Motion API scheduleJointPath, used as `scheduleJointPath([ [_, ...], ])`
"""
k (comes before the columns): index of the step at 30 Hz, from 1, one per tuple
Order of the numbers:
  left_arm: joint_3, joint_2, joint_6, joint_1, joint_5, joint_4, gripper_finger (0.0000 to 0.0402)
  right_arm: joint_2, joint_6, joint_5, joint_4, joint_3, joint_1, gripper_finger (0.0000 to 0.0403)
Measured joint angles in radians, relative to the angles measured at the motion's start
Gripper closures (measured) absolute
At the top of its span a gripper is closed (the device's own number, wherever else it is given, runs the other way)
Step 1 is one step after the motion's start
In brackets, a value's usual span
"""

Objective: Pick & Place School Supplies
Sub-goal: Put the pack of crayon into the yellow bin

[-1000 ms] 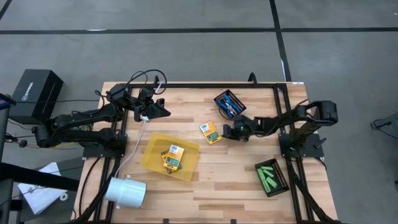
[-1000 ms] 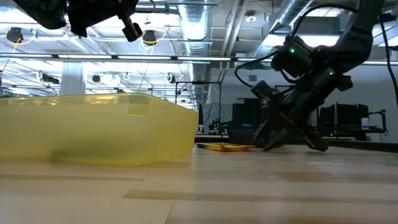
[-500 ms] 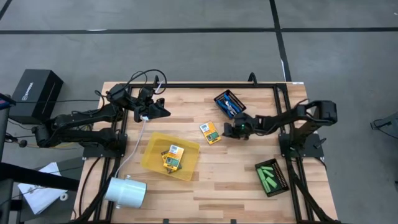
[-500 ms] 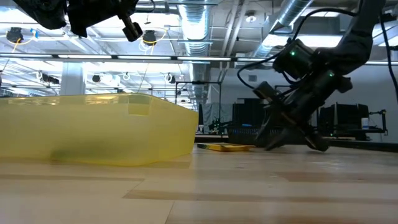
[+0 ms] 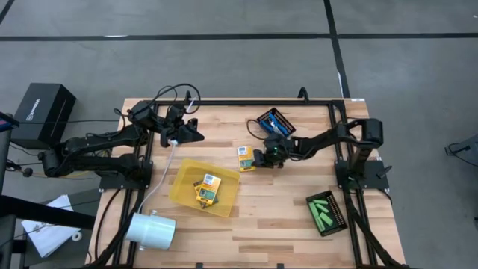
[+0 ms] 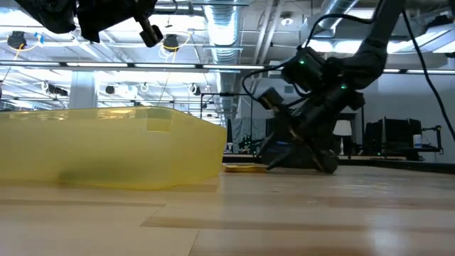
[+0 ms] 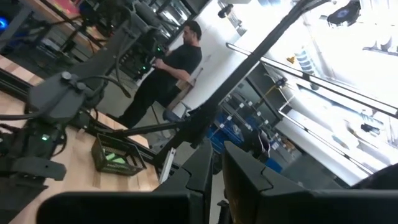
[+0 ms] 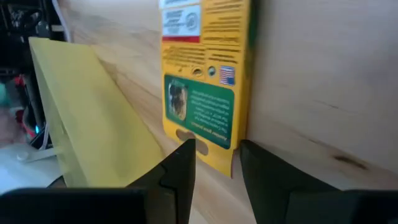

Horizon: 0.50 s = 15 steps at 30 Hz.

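Looking down from above, I had the right gripper (image 5: 258,158) low beside a yellow-and-green crayon box (image 5: 244,158) lying just past the yellow tray (image 5: 224,196), which held another box (image 5: 207,187); the left gripper (image 5: 199,135) waited near the far edge. Through the right wrist, the fingers (image 8: 180,168) stood apart at the box's end, not yet clamped. Through the left wrist, its fingers (image 7: 200,171) sat nearly together, empty.

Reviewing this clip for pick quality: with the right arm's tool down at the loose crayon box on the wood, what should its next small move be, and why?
Probably ease forward, then close. The right tool stands open at the near end of the crayon box, which lies flat on the table beside the yellow tray; its fingers only bracket the box's edge, so closing now might catch just a corner.
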Motion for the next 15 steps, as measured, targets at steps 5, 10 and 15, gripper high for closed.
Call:
scheduleJointPath([
  [5,0.000,0.000,-0.002,0.000,0.026,0.000,0.0372,0.050,-0.004,-0.002,-0.001,0.052,-0.001,0.0287],
  [10,0.000,0.000,-0.002,0.000,0.032,0.000,0.0372,0.060,-0.011,-0.024,-0.003,0.074,-0.007,0.0298],
  [15,0.000,0.001,-0.018,0.024,0.031,-0.004,0.0372,0.013,-0.019,-0.012,-0.099,0.065,0.006,0.0297],
])
